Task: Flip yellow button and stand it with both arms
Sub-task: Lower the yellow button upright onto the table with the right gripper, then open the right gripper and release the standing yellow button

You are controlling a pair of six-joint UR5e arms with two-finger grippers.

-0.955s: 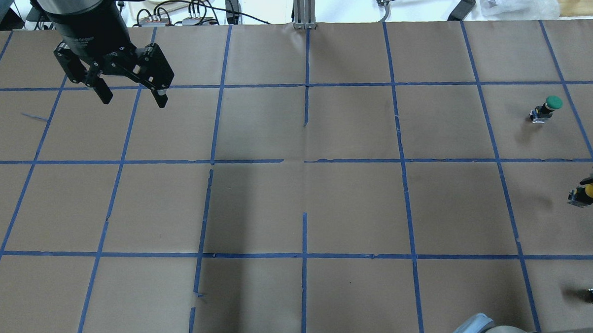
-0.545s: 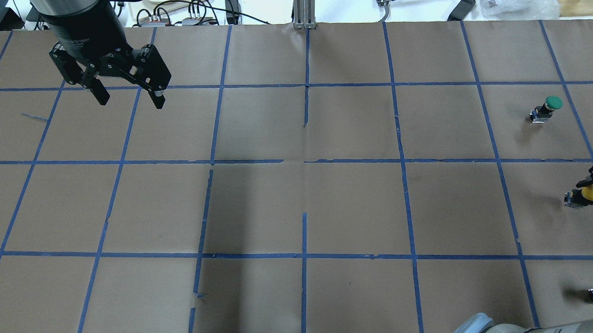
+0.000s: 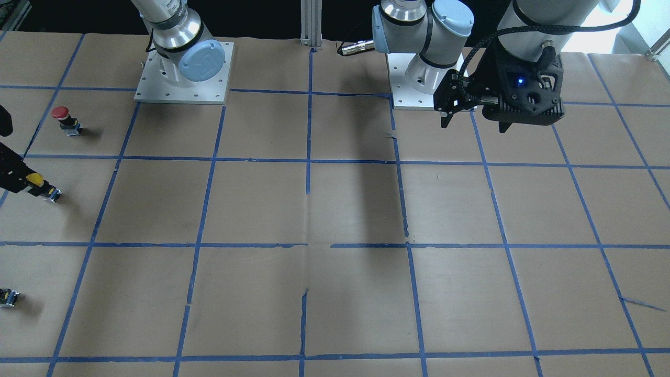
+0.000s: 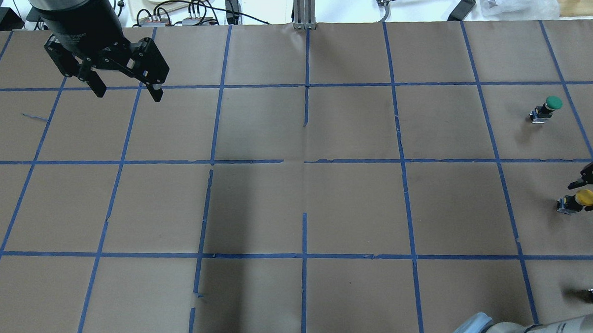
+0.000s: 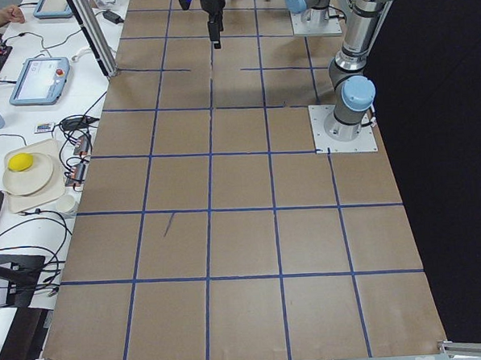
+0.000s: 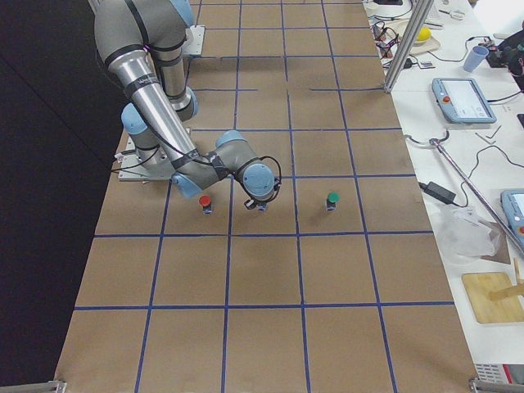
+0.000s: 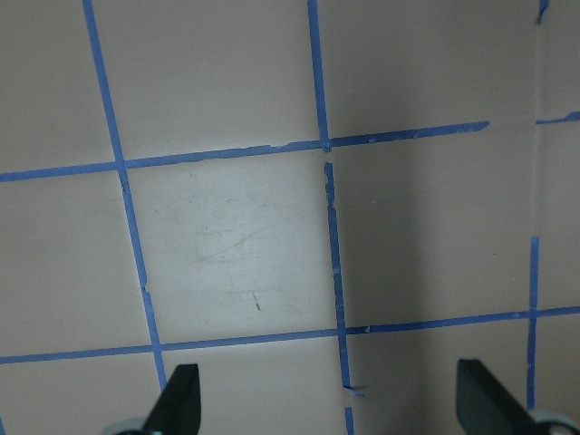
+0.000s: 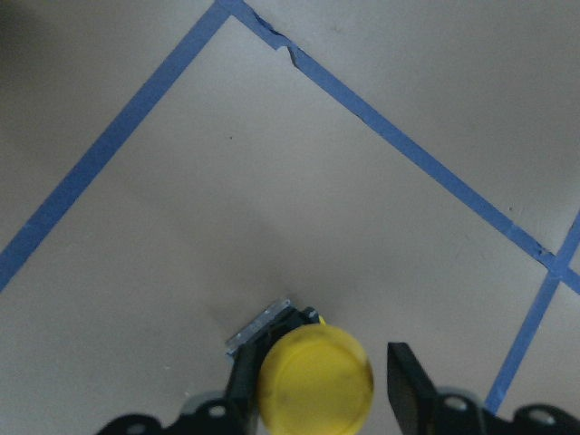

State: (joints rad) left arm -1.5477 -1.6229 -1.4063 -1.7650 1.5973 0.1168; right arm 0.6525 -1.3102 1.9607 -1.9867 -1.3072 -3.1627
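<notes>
The yellow button stands cap up on its black-grey body on the brown table, at the far right of the overhead view. It also shows in the front view and large in the right wrist view. My right gripper is open, one finger on each side of the button, with a gap between the cap and one finger. My left gripper is open and empty, high over the far left of the table, and also shows in the front view and the left wrist view.
A green-capped button stands one grid square beyond the yellow one. A red-capped button stands one square nearer the robot. In the right side view the red button and the green button flank my right wrist. Blue tape lines grid the table.
The right gripper moved the yellow button down and left in the overhead view, then its jaws spread apart. The left gripper drifted slightly up and left.
</notes>
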